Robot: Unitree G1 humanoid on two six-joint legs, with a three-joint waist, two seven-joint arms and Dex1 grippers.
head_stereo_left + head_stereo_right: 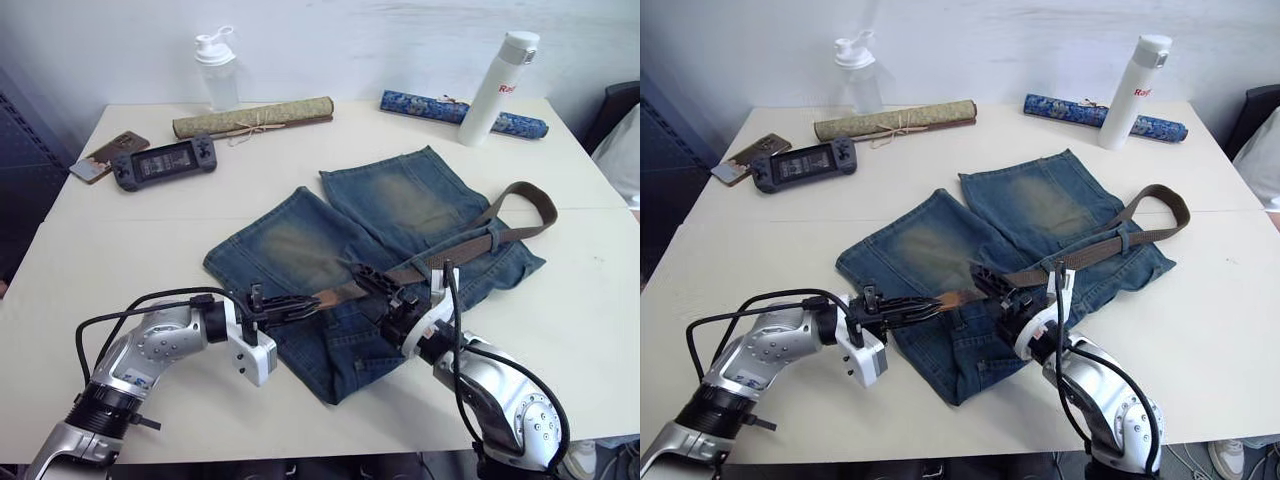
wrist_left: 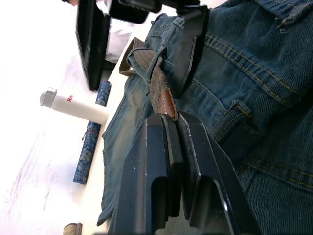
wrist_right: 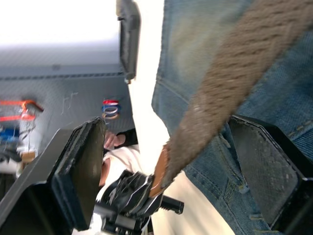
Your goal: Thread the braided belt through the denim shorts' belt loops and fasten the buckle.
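On the white table [image 1: 90,250], left gripper [image 1: 300,309] clamps the braided belt [image 1: 455,247]; right gripper [image 3: 171,161] spread apart.

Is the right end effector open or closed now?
Open. In the right wrist view its two fingers stand wide apart, and the belt runs between them, over the shorts, touching neither. The left end effector pinches the belt's tan end.

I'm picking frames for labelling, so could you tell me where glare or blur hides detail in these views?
Left wrist view: the wall is washed out to white beside the white bottle, while the left gripper shut on the braided belt stays sharp. Right wrist view: the belt and denim shorts look soft, the background bright. Eye views: evenly lit, with soft shadows.
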